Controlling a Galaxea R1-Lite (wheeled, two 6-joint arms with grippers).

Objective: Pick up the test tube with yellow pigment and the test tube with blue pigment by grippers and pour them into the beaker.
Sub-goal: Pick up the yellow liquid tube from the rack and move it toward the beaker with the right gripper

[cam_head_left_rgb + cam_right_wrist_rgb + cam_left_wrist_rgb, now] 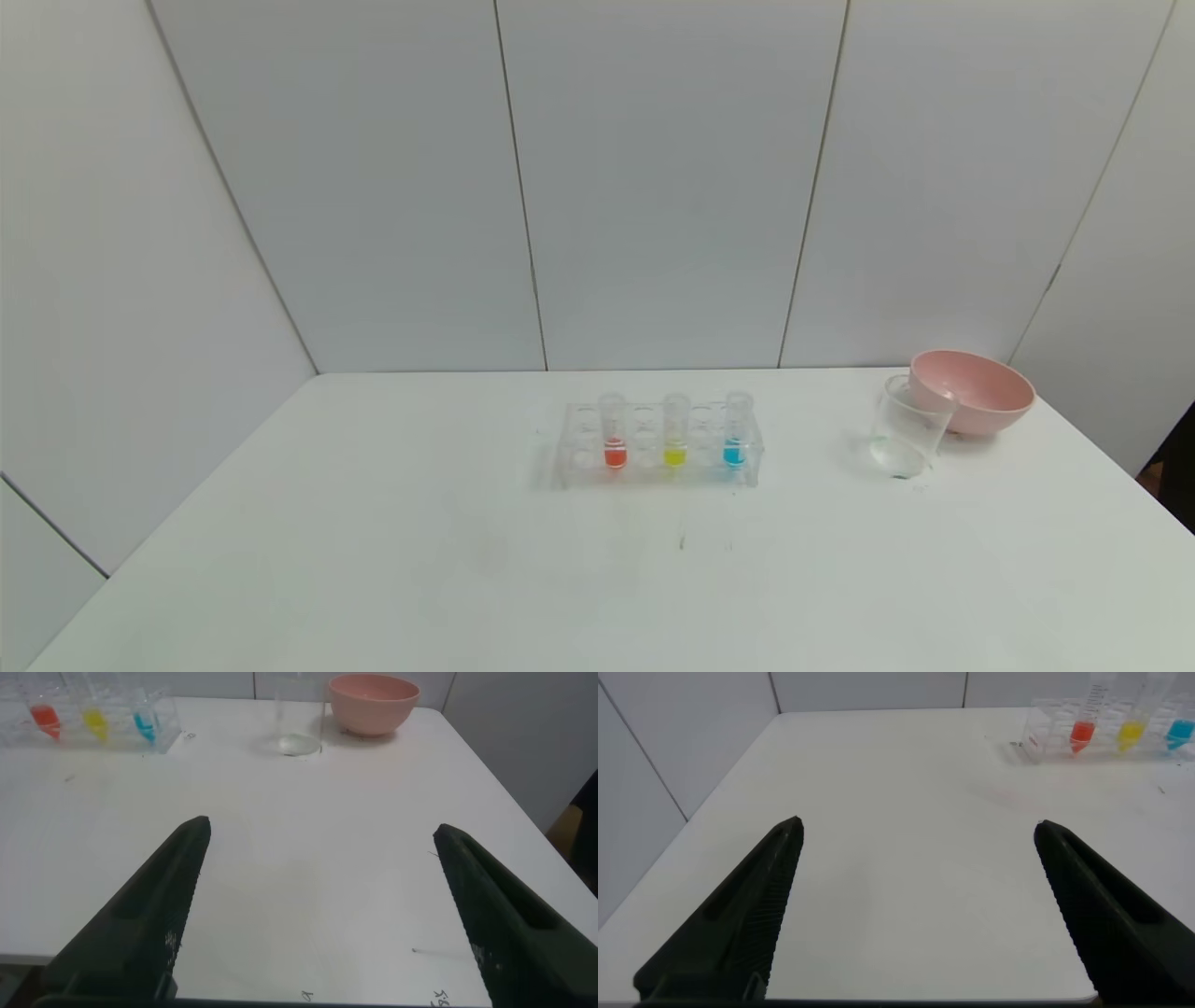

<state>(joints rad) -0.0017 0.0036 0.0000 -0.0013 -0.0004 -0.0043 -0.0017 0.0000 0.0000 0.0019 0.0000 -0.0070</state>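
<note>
Tubes sit upright in a clear rack (658, 446) mid-desk (373, 560): yellow pigment tube (675, 431) in the middle, blue pigment tube (737, 429) right, orange-red tube (613, 431) left. Beaker (906, 427) stands well right, touching a pink bowl (976, 390). Left claw (915, 835) and right claw (322, 835) both spread wide, holding nothing, nearer the desk's front.

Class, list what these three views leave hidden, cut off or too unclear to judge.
1. Tube tops: both wrist views crop the test tube with yellow pigment and the test tube with blue pigment at the frame's edge.
2. Beaker: right wrist view crops its rim.
3. Both arms: outside the head view.
</note>
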